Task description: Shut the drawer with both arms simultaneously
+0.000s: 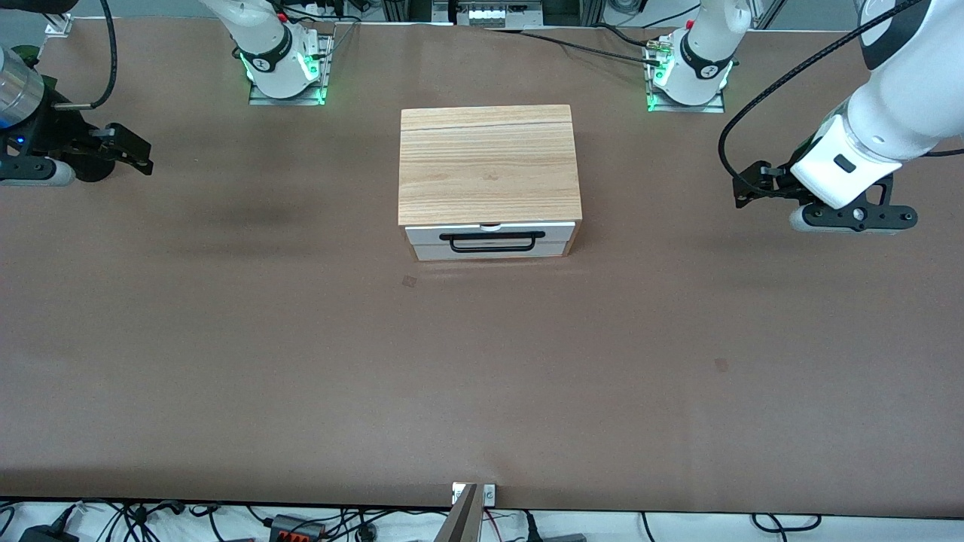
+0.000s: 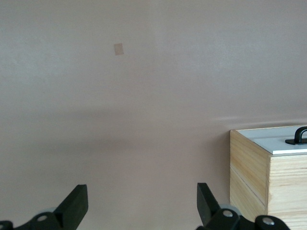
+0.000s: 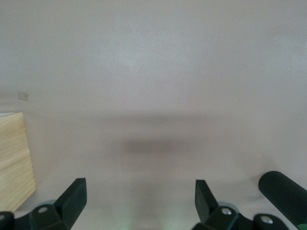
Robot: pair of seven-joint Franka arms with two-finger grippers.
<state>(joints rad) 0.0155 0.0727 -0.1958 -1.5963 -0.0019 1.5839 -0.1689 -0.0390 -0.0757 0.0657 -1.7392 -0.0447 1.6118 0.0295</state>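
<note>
The wooden box [image 1: 488, 162] stands mid-table between the two arm bases. Its drawer [image 1: 491, 242], with a white front panel and a black bar handle [image 1: 493, 242], faces the front camera and is shut. My left gripper [image 1: 744, 187] hangs open and empty over bare table toward the left arm's end, well apart from the box. In the left wrist view its fingers [image 2: 76, 205] are spread wide, with the box [image 2: 259, 175] and the handle's end [image 2: 300, 136] beside them. My right gripper [image 1: 139, 154] is open and empty toward the right arm's end. In the right wrist view [image 3: 140, 199] only the box's corner [image 3: 14, 158] shows.
The brown table [image 1: 482, 376] carries small patch marks [image 1: 409, 281] in front of the drawer and another [image 1: 721, 365] nearer the front camera. Cables run along the table edges. A black cylinder [image 3: 285, 194] shows by the right gripper.
</note>
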